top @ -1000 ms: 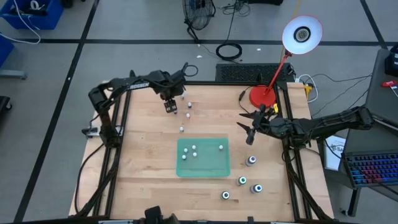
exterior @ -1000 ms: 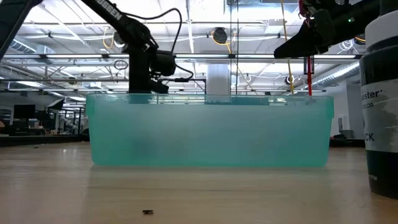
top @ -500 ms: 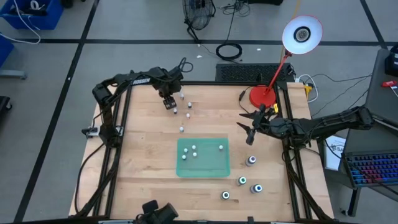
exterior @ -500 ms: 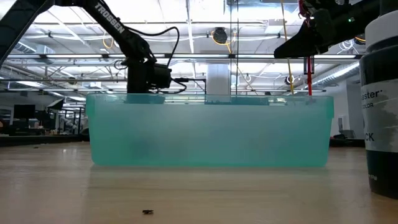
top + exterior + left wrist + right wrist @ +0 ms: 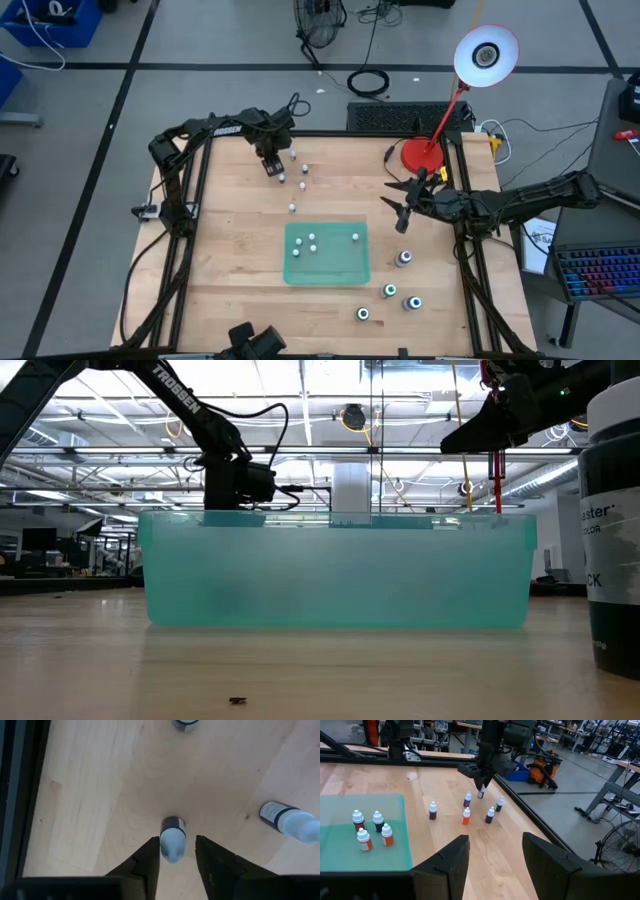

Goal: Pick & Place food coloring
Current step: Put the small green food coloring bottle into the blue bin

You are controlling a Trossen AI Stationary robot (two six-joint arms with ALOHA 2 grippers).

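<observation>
Wooden surface (image 5: 230, 250) lies under my left claw (image 5: 270, 163), which sits beyond the green tray (image 5: 327, 275), off its far left corner. Since a second ago this claw has slid a little farther from the tray and dropped lower, and its fingers (image 5: 150, 855) have drawn inward. They now stand either side of one small white-capped food coloring bottle (image 5: 172, 840). One finger touches the cap and a sliver of gap shows at the other, so it is not yet clenched.

Counting that bottle, six small bottles (image 5: 466, 816) stand on the wood beyond the tray's far edge. Inside the tray, my right wrist view shows four more (image 5: 378, 820).

Four bigger green- or blue-topped bottles (image 5: 404, 258) stand off the tray's right and near-right sides, as before.

My right claw (image 5: 494, 847) hangs unmoved beyond the tray's right end, released, fingers spread on nothing.
</observation>
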